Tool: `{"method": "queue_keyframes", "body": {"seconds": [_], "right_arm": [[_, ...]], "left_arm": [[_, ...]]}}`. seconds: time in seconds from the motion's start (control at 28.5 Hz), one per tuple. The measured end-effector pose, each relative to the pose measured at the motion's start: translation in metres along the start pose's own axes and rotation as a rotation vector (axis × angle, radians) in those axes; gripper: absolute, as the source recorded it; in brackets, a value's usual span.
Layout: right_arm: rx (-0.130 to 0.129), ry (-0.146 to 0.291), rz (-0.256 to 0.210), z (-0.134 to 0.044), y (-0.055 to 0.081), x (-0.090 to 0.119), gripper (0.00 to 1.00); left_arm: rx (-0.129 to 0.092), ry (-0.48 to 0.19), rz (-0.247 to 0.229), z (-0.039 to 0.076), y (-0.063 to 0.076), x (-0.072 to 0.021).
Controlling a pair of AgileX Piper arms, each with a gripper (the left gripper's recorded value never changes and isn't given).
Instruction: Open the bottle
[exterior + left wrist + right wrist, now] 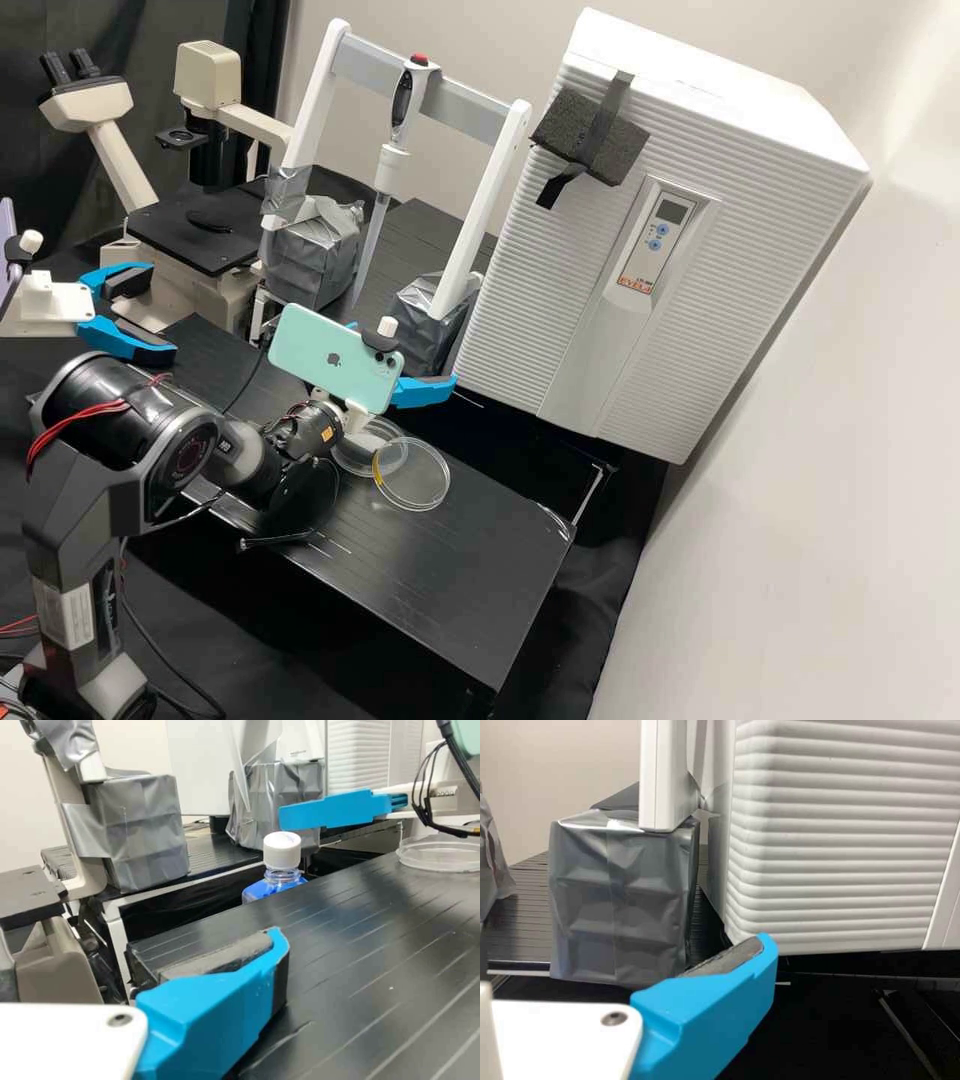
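Bottle (281, 870) upright, cap (387, 327) on, at the bench (450, 570) back edge, just beside right gripper (420, 388); that one is spread. Left gripper (150, 308) spread, empty, well apart. I judge this the approach step. Next I need one hold on the body and one on the cap.

Bottle (281, 879): clear glossy plastic, white ribbed cap (283, 849). Bench (390, 945): matt black, grooved. Petri dish (410, 473): clear, glossy. Stand blocks (135, 832): creased grey tape, dull sheen.
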Motion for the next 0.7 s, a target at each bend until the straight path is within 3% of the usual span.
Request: {"method": "queue_keyframes", "body": {"seconds": [0.11, 0.53, 0.7], "right_arm": [[0.0, 0.0, 0.0, 0.0, 0.0, 0.0, 1.0], [0.0, 0.003, 0.003, -0.001, 0.001, -0.004, 1.0], [0.015, 0.06, 0.033, -0.016, 0.011, -0.023, 1.0]], "left_arm": [[-0.021, -0.002, -0.002, 0.0, -0.002, 0.001], [-0.028, -0.019, 0.002, 0.002, -0.006, 0.0014], [-0.028, -0.021, 0.002, 0.003, -0.006, 0.0015]]}}
